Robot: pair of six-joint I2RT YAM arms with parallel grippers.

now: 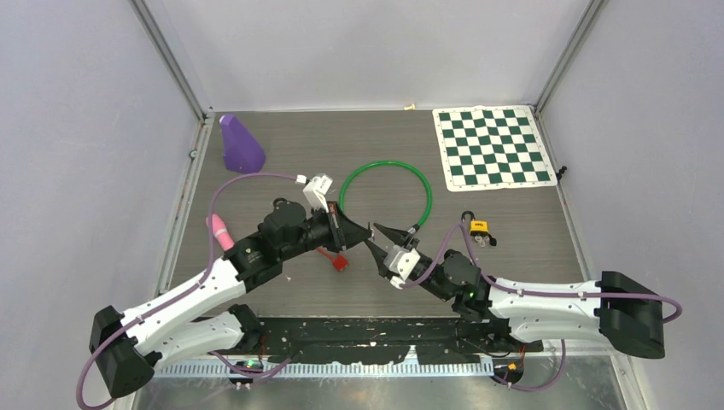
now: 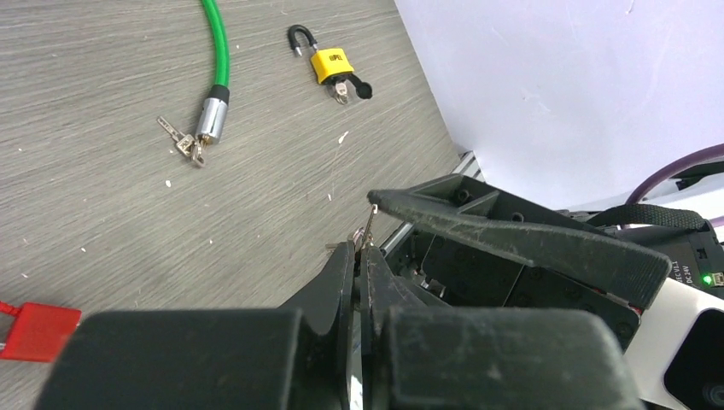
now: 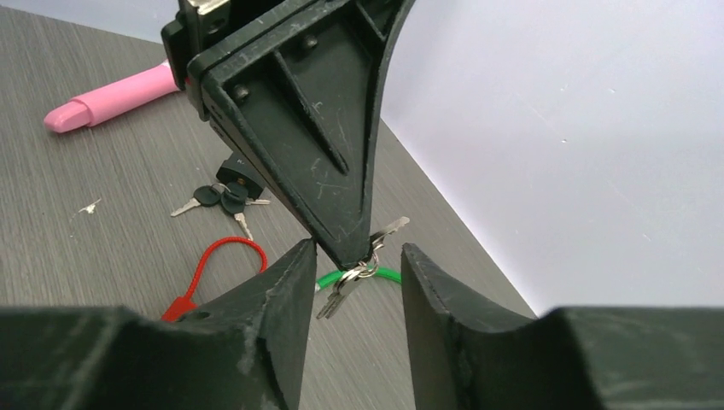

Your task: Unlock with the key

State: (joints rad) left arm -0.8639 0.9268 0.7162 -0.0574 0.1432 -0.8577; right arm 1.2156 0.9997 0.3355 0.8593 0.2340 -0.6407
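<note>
A robotics lab cell: plain pale wall panels point(image 1: 359, 51) in aluminium framing point(image 1: 171, 60) enclose the wood-grain desk point(image 1: 341, 137) around the jaws.

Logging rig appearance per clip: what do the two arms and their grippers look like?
The left arm and right arm share white link shells, black joints and looping purple cables. The left gripper and right gripper have black, tapered, ribbed fingers. A green light glows on the right arm.
</note>
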